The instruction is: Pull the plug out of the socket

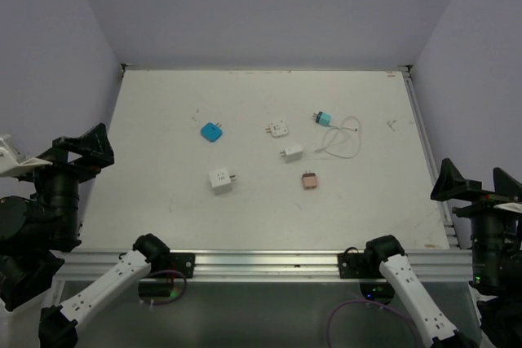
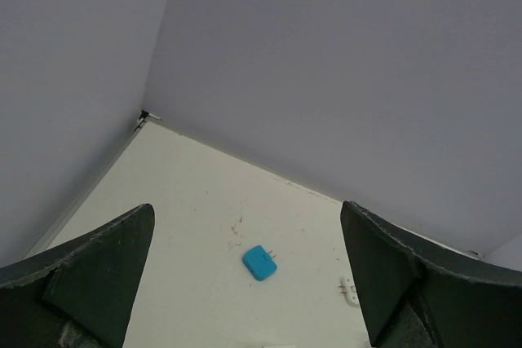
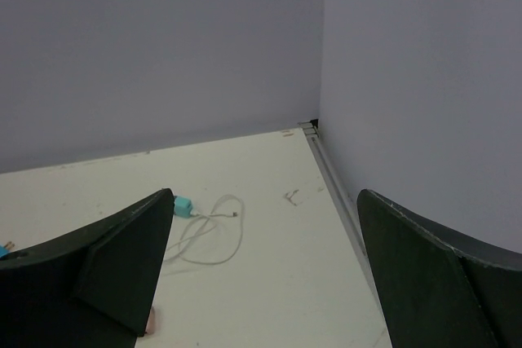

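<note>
The left gripper (image 1: 99, 144) hangs well to the left of the socket (image 1: 221, 179), out over the table's (image 1: 163, 226) left edge. Its dark fingers are spread wide with nothing between them. The right gripper (image 1: 475, 175) sits much farther to the socket's right, past the table's right edge. Its jaws are also fully apart and hold nothing. Neither gripper touches the socket.

The socket is a white cube lying flat on the table, the small block nearest the arm bases. Short prongs stick out of its right side. Whether a plug sits in it cannot be told from above.

A pink plug (image 1: 310, 180) lies level with the socket, well to its right. Beyond the socket and to its right are two smaller white blocks, the nearer one (image 1: 291, 153) closer to it than the farther one (image 1: 276, 129). A blue plug (image 1: 213, 132) lies straight beyond the socket. Farthest out and to the right of the socket are a teal charger (image 1: 322, 118) with a looped white cable (image 1: 347, 140) and a small dark mark on the table top.
</note>
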`<control>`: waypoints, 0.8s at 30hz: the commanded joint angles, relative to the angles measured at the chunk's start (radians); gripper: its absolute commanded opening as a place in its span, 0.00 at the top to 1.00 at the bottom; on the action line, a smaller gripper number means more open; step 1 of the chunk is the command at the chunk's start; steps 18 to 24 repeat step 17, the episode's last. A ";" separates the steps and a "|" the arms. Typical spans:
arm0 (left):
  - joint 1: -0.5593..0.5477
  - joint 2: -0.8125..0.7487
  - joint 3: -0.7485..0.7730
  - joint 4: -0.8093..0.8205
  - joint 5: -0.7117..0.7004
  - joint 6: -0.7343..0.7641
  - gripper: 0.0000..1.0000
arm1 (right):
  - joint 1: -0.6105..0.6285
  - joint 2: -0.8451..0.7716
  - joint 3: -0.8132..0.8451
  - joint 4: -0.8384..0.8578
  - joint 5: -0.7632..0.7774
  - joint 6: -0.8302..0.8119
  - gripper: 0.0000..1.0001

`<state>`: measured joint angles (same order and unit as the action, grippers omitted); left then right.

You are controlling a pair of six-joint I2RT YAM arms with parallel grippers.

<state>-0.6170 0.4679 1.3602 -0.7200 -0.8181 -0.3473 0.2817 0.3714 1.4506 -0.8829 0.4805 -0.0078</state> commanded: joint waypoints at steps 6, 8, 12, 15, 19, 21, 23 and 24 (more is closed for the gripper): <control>0.003 0.009 -0.024 0.027 -0.024 0.016 0.00 | 0.004 -0.005 -0.036 0.055 -0.002 -0.034 0.01; 0.003 0.011 -0.030 0.028 -0.023 0.013 0.00 | 0.005 -0.003 -0.042 0.062 0.000 -0.037 0.01; 0.003 0.011 -0.033 0.036 -0.033 0.013 0.00 | 0.005 -0.003 -0.047 0.075 -0.006 -0.044 0.01; 0.003 0.015 -0.035 0.037 -0.032 0.014 0.00 | 0.005 -0.002 -0.053 0.078 -0.016 -0.044 0.01; 0.003 0.014 -0.042 0.037 -0.030 0.014 0.00 | 0.005 -0.005 -0.062 0.076 -0.019 -0.038 0.01; 0.003 0.014 -0.042 0.037 -0.030 0.014 0.00 | 0.005 -0.005 -0.062 0.076 -0.019 -0.038 0.01; 0.003 0.014 -0.042 0.037 -0.030 0.014 0.00 | 0.005 -0.005 -0.062 0.076 -0.019 -0.038 0.01; 0.003 0.014 -0.042 0.037 -0.030 0.014 0.00 | 0.005 -0.005 -0.062 0.076 -0.019 -0.038 0.01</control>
